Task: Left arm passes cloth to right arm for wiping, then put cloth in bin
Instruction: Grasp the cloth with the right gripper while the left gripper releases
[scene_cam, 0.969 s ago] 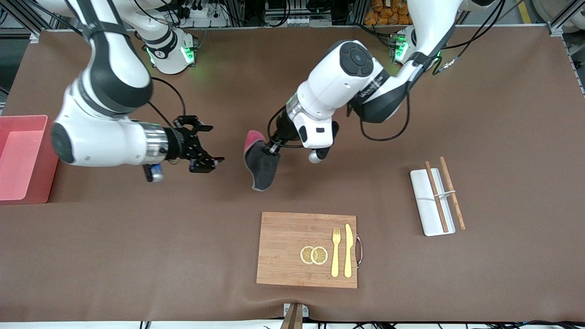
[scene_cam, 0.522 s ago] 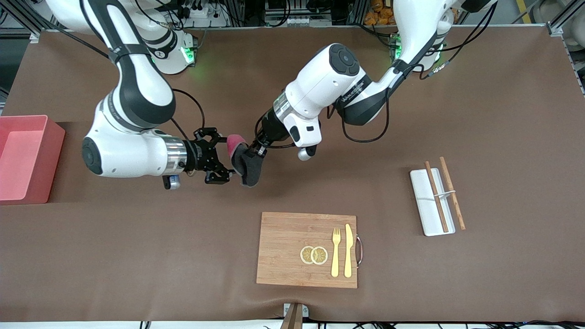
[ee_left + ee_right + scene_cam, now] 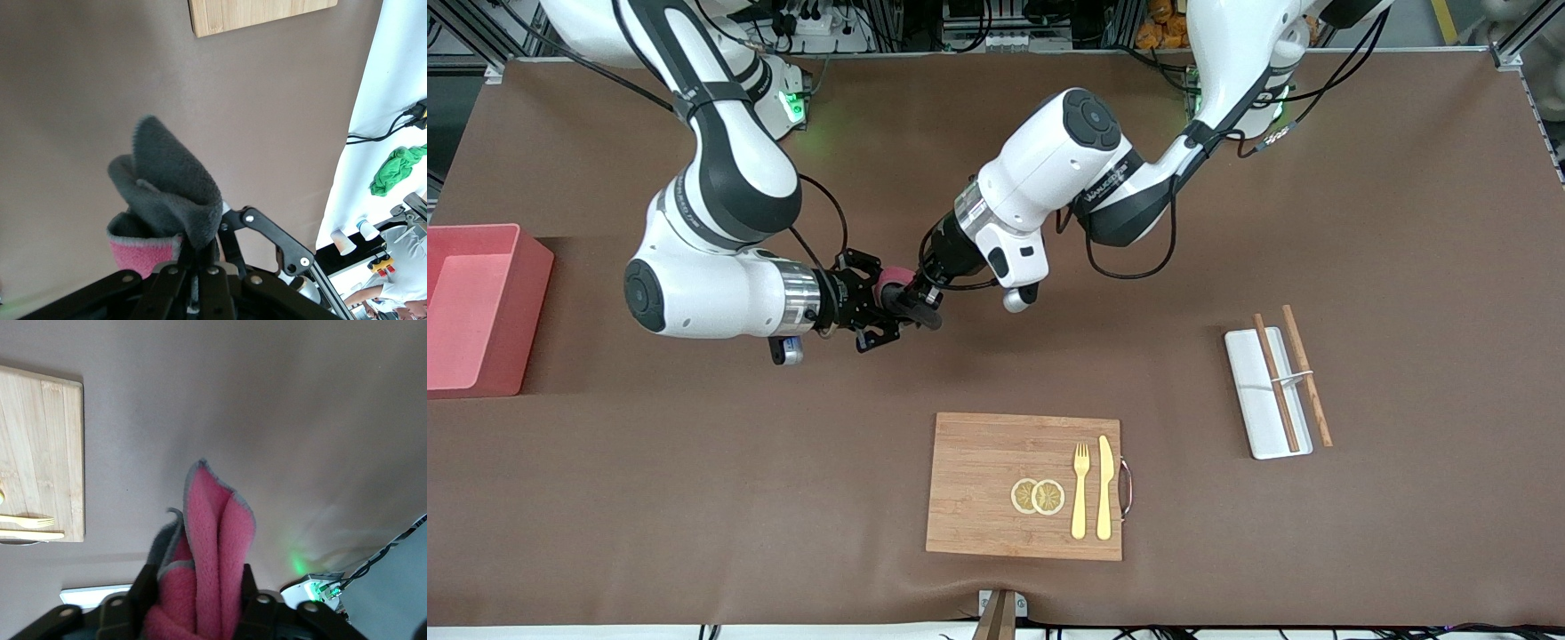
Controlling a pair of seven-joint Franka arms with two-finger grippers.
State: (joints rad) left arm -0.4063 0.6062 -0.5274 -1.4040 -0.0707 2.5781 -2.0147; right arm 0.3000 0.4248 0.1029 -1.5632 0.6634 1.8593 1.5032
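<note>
Grey and pink, the small soft cloth [image 3: 903, 298] hangs bunched in the air over bare brown table [image 3: 694, 480], pinched by the left gripper alone. The left gripper [image 3: 927, 299] is clamped shut on its grey side; the right gripper [image 3: 887, 313] has its black fingers [image 3: 252, 603] closing around the pink folds. Well apart, at the right arm's end, sits the pink rectangular plastic bin [image 3: 471, 307].

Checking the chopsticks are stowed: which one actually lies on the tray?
The brown wooden chopstick nearer the right arm's end lies on the white rectangular tray; the other chopstick rests mostly off its edge.
</note>
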